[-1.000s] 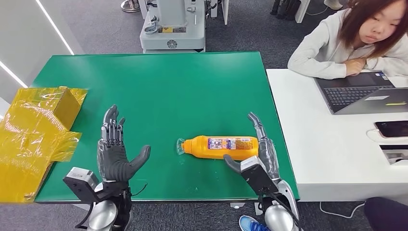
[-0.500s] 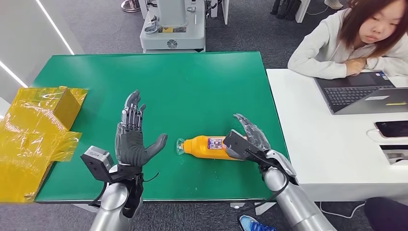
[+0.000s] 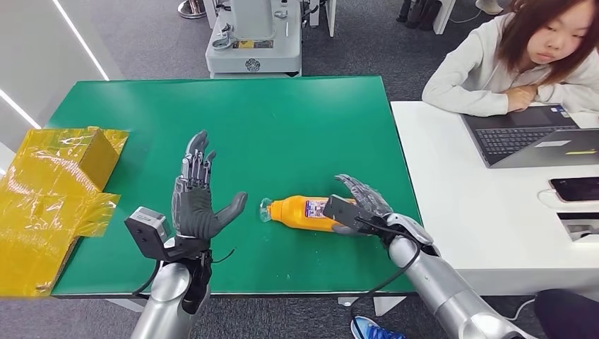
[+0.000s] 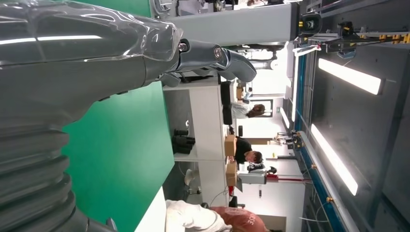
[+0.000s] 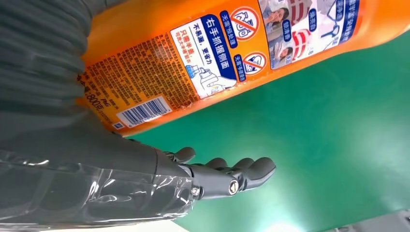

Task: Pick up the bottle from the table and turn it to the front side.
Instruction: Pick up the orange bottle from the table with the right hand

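An orange bottle (image 3: 300, 212) with a printed label lies on its side on the green table (image 3: 282, 120), cap toward my left. In the right wrist view its label and barcode (image 5: 232, 53) face the palm. My right hand (image 3: 360, 205) lies over the bottle's base end, its fingers (image 5: 222, 176) stretched out straight beyond the bottle and not wrapped round it. Left of the cap, my left hand (image 3: 196, 205) stands upright with spread fingers, palm facing the bottle, holding nothing; the left wrist view has it close up (image 4: 96, 58).
A box in yellow film (image 3: 49, 191) sits at the table's left edge. A white desk (image 3: 480, 219) on the right carries a laptop (image 3: 530, 138) and a phone (image 3: 576, 188); a person (image 3: 523, 56) leans on it. A grey machine base (image 3: 254, 42) stands behind the table.
My right hand has turned palm-down and settled over the bottle's base end. My left hand moved forward and toward the bottle, then nearly stopped. The bottle has barely shifted.
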Robot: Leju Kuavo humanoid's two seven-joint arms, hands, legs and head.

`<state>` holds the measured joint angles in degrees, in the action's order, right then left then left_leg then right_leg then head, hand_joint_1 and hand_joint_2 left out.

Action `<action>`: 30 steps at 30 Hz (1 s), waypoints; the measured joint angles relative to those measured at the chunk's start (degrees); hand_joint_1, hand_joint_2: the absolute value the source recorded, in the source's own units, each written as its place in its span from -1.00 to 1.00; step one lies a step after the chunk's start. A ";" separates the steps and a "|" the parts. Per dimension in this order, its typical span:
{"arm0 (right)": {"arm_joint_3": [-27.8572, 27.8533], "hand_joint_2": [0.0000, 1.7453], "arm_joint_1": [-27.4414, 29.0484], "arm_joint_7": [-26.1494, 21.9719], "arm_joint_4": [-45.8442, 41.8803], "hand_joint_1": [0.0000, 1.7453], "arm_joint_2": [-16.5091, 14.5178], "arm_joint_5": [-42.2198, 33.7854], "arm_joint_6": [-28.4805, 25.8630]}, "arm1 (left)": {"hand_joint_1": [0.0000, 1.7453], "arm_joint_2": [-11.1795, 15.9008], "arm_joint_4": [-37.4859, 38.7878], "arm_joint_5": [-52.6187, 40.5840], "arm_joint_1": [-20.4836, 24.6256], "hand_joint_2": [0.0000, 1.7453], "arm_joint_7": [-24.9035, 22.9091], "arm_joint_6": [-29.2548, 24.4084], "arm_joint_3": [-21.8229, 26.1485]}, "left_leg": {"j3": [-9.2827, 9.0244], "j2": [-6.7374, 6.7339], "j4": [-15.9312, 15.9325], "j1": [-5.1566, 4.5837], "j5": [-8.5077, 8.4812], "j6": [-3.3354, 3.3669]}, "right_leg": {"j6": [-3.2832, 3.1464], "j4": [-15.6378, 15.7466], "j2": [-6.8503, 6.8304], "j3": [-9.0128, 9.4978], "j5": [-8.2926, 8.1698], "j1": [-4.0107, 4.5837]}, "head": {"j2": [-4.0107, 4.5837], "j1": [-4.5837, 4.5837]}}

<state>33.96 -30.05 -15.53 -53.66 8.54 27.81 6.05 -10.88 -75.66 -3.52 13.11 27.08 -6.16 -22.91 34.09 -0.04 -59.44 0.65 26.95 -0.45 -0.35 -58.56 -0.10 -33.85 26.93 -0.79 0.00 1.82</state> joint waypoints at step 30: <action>7.18 1.00 -1.92 2.00 -0.39 0.09 6.02 -14.22 14.83 | -1.00 0.26 0.19 1.21 0.13 1.00 -1.04 0.51 0.00 | -0.43 -0.09 0.00 0.00 0.02 0.01 | 0.00 0.04 0.12 0.36 -0.01 0.00 | 0.00 0.00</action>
<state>41.13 -31.97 -13.53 -54.05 14.56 13.59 20.88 -10.62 -75.47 -2.31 13.24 26.04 -5.65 -22.91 33.66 -0.14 -59.44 0.65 26.97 -0.45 -0.34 -58.52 0.03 -33.49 26.92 -0.79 0.00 1.82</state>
